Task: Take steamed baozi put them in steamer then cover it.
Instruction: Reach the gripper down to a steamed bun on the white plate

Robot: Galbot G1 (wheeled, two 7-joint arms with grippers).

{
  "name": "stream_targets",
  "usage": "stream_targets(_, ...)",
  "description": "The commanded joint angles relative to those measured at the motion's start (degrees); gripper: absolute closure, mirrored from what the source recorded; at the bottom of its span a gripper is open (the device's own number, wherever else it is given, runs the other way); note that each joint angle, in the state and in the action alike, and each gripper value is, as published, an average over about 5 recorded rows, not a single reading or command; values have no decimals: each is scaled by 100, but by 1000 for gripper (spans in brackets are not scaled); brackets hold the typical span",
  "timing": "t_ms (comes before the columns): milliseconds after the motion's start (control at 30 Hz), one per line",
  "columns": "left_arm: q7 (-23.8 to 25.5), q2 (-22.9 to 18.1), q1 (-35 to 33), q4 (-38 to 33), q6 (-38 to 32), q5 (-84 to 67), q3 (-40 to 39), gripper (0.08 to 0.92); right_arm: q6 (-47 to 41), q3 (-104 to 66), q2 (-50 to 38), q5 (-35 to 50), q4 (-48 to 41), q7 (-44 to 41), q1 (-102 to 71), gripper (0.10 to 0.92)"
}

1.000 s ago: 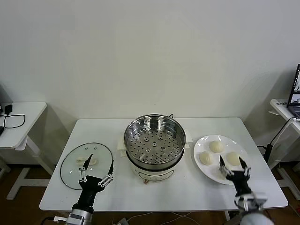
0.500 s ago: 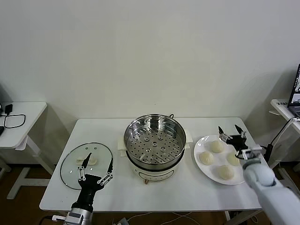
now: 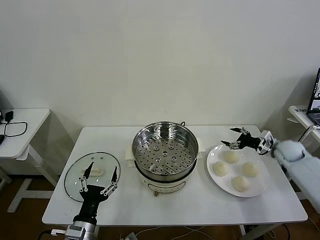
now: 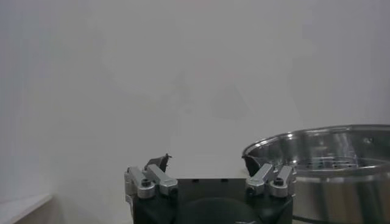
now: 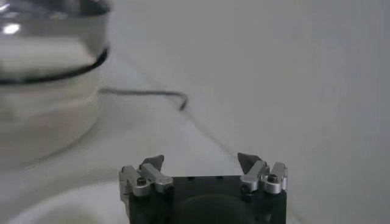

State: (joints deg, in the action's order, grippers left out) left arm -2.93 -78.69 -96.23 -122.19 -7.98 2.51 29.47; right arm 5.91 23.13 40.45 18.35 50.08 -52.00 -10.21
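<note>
The steamer [image 3: 165, 150], a shiny steel pot with a perforated tray, stands uncovered at the table's middle. Its rim shows in the left wrist view [image 4: 329, 152] and the right wrist view [image 5: 49, 55]. Several cream-white steamed baozi [image 3: 231, 156] lie on a round white plate [image 3: 260, 187] to the right. My right gripper [image 3: 234, 138] hovers open over the plate's far edge, pointing toward the steamer, holding nothing [image 5: 201, 159]. At the front left my left gripper [image 3: 103, 167] stands open and holds nothing over the glass lid [image 3: 75, 175]; it also shows in the left wrist view [image 4: 206, 161].
The white table [image 3: 190, 207] has bare room along its front edge. A thin cable [image 5: 146, 92] runs behind the steamer. A small side table [image 3: 22, 137] stands at the far left, and a desk with a laptop [image 3: 315, 100] at the far right.
My right arm has swung from the plate's front edge round to its far side, turning toward the steamer. The left gripper has shifted slightly over the lid.
</note>
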Motion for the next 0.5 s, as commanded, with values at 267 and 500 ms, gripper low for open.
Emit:
stream_targets(267,-46,0,-89,-60,28,-72,91,177,197,1508,733,-2263,-1424,-2138,1798,203)
stream_targets(500,-64,-19,-78,-20,36,-76,49,177,304,1580,1091,-2541,-1714,-1828,1664,203)
